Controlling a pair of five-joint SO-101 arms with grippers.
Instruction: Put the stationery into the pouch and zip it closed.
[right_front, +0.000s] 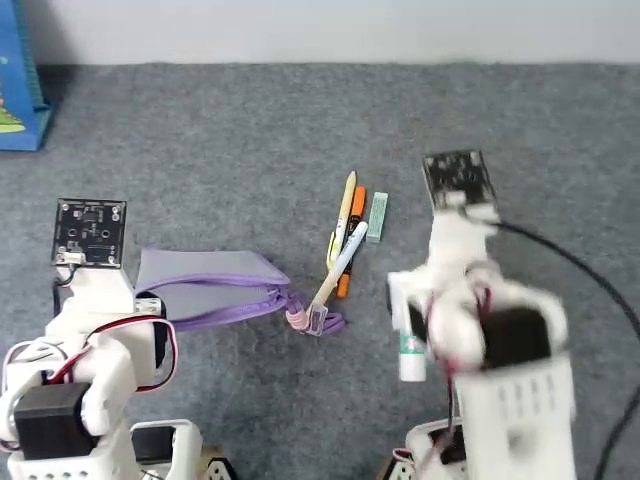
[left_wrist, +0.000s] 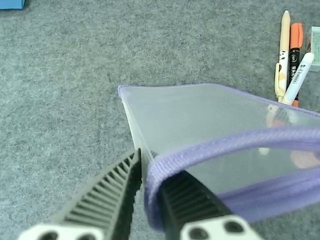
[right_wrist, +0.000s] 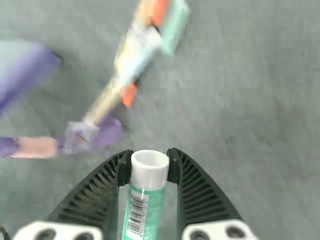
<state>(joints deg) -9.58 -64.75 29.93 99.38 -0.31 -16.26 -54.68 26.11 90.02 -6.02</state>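
In the left wrist view the translucent lilac zip pouch with purple edging (left_wrist: 200, 125) runs off the frame's edge. Its wall veils the lower ends of the cream, orange and white pens (left_wrist: 290, 65), and its rim covers one finger's tip of the left gripper (left_wrist: 148, 167) clamped on it. In the right wrist view the white-capped green glue stick (right_wrist: 145, 200), pinched in the right gripper (right_wrist: 148, 162), is cut off past its label, and the pens and pale green eraser (right_wrist: 172, 25) smear into one streak. From above, the pouch's end lies hidden under the left arm (right_front: 100, 300), part of the glue stick sits under the right arm (right_front: 460, 250), and a blue box (right_front: 18, 90) is cut by the frame edge.
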